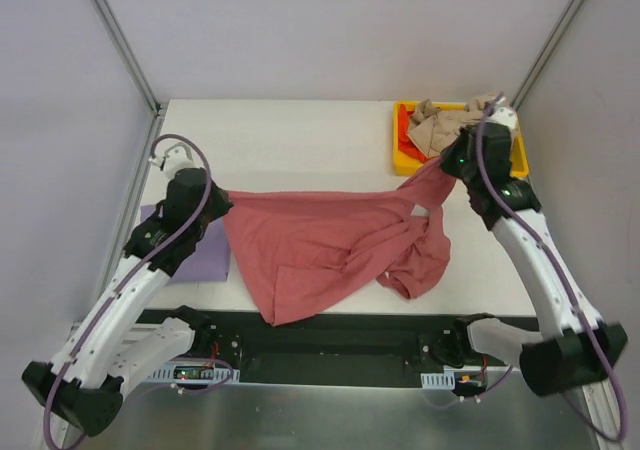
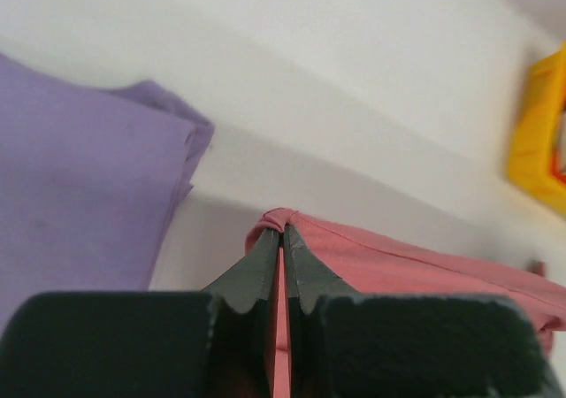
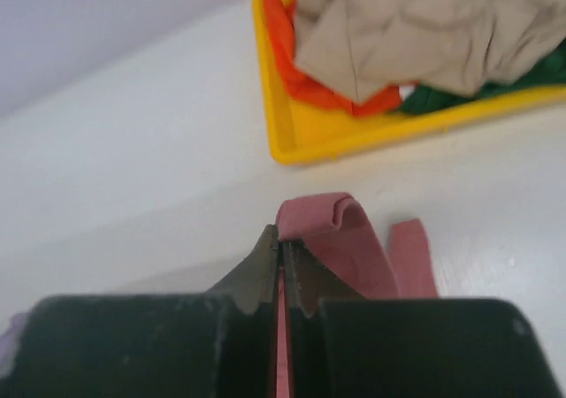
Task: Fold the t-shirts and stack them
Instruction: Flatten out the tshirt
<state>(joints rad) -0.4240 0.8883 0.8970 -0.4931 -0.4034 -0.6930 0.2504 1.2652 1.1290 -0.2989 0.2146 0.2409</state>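
Stretching the pink shirt (image 1: 330, 245) between both arms looks to be the step in hand. The left pincer (image 2: 283, 232) is clamped tight on a hem corner well to the left of the tray (image 1: 403, 158), and the right pincer (image 3: 281, 241) is clamped on a bunched edge just in front of the tray's near left corner. The cloth runs taut along its top edge between the two grips. The rest lies on the desk (image 1: 300, 135), nearer the arms than the tray is, and it is rumpled and twisted at the end closer to the tray. A lavender shirt (image 1: 205, 255), apparently folded, lies far left of the tray, just beside the left grip. The beige shirt (image 1: 440, 125), red shirt (image 3: 305, 75) and green shirt (image 3: 495, 84) sit heaped in the tray. The fold itself seems not yet begun. The next move probably calls for lifting the pink shirt off the desk and holding it stretched in the air, with both grips moving together so the top edge does not slacken.
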